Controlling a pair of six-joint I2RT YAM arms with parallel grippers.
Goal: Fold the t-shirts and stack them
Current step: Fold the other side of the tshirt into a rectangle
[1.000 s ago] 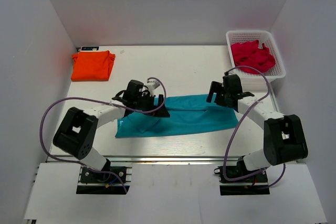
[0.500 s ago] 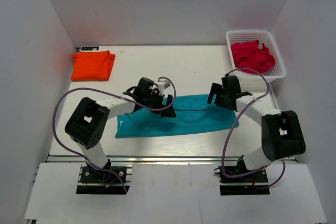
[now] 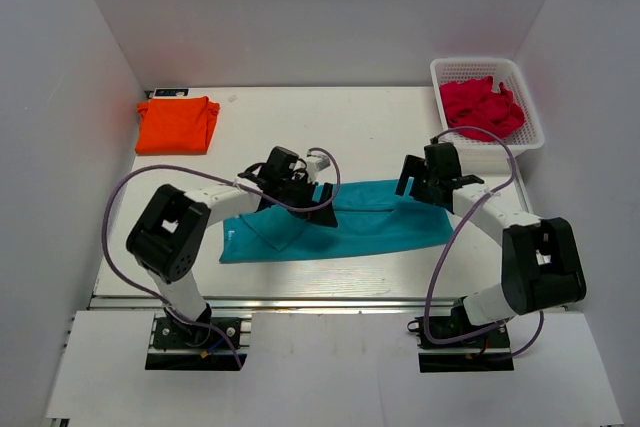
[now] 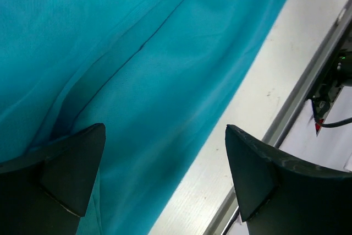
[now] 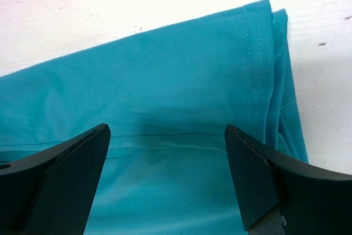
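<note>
The teal t-shirt [image 3: 350, 227] lies folded into a long flat band across the near middle of the table. It fills much of the left wrist view [image 4: 110, 81] and the right wrist view [image 5: 165, 108]. My left gripper [image 3: 318, 205] is open and empty over the band's upper edge, left of centre. My right gripper [image 3: 415, 185] is open and empty over the band's far right end, where the hemmed edge shows. The orange t-shirt [image 3: 177, 124] lies folded at the far left corner.
A white basket [image 3: 522, 137] at the far right holds red cloth [image 3: 482, 107]. A small dark object [image 3: 168, 93] sits behind the orange shirt. The table's near metal rail [image 4: 308, 81] runs just past the teal shirt's edge.
My left gripper has moved right along the teal shirt's upper edge, from its left part toward the middle. The right gripper has stayed almost still.
</note>
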